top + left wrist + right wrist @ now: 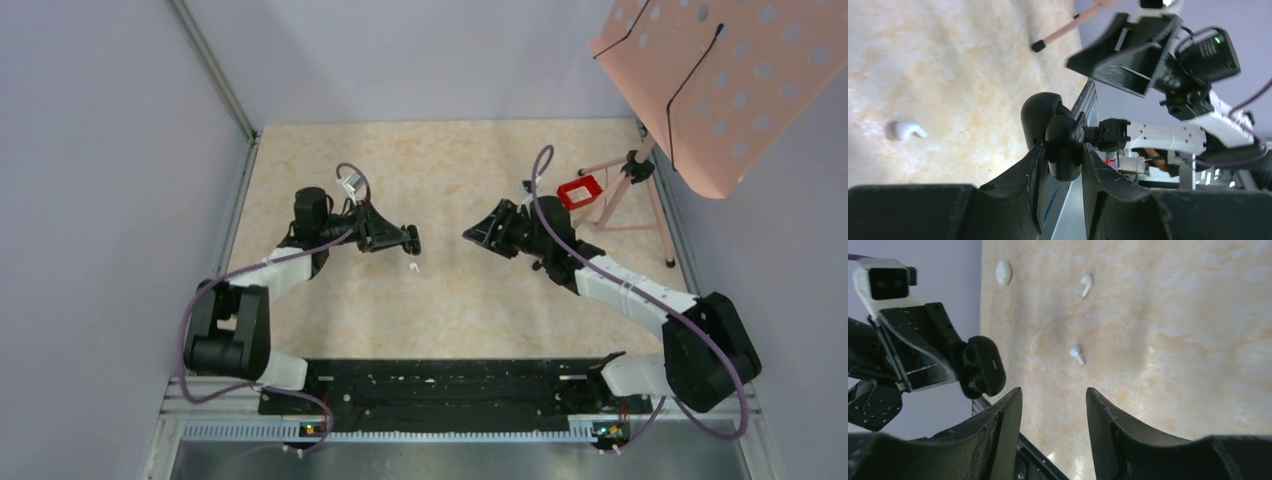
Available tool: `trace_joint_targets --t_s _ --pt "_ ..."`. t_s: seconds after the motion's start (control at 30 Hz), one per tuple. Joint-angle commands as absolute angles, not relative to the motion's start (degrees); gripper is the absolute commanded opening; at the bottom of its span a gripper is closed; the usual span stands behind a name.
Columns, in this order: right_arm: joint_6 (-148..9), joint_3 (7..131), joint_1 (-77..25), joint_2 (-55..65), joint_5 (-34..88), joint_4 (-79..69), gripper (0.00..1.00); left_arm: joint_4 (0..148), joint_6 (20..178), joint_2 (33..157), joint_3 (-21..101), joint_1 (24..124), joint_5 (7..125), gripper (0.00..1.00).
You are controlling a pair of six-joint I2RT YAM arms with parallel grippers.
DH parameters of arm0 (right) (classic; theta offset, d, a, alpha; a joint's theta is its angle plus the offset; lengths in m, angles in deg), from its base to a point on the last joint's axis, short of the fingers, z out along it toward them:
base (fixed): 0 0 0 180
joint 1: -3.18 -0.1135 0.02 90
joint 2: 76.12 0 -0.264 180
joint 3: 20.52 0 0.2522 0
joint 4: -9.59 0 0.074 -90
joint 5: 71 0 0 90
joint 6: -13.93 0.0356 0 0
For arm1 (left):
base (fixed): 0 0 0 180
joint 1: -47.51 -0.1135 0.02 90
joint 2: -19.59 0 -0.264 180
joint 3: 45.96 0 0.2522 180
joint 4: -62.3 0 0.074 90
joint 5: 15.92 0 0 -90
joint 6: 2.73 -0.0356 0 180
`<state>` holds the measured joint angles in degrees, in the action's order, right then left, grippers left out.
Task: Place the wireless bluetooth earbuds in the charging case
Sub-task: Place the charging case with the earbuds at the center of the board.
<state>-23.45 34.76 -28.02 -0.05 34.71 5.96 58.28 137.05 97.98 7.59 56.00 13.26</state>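
Black case (1060, 131) in left pincer (1063, 148); two white earbuds (1087, 284) (1078, 354) on table (1188, 340).

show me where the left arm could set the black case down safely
Free: the far table strip along the back wall, and the near band between the white earbuds and the black base rail. Crowded: the middle, where the left gripper holding the charging case faces the open right gripper; the far right, by the red object and stand legs.

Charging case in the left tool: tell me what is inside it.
The black charging case sits clamped in the left tool, but no view looks into its cavity, so any contents are hidden. Two white earbuds lie outside on the table.
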Motion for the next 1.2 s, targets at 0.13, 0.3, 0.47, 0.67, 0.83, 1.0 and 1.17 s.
trace_joint_targets --t_s 0.13,0.3,0.47,0.67,0.83,1.0,1.17 --pt "-29.16 33.07 -23.73 -9.99 29.28 -2.68 0.5 42.71 142.87 121.22 21.84 52.68 15.61 0.0" --pt "-29.94 32.99 -23.39 -11.44 28.56 -4.0 0.5 40.23 146.62 134.6 32.35 52.02 15.47 0.0" --pt "-30.01 32.98 -23.19 -11.99 28.67 -5.1 0.5 48.6 142.45 140.0 38.21 51.58 19.57 0.0" --pt "-30.11 33.25 -23.19 -12.29 28.43 -5.8 0.5 65.55 131.69 140.37 41.98 51.06 24.92 0.0" --pt "-30.11 33.77 -23.19 -11.58 28.99 -5.63 0.5 75.17 124.78 141.23 43.66 50.9 28.7 0.0" --pt "-30.29 34.01 -23.23 -11.36 29.11 -5.63 0.5 77.25 123.17 142.39 42.96 50.42 28.31 0.0" --pt "-30.31 34.28 -23.19 -11.38 29.16 -5.73 0.5 77.31 122.7 141.18 41.33 50.07 28.77 0.0"
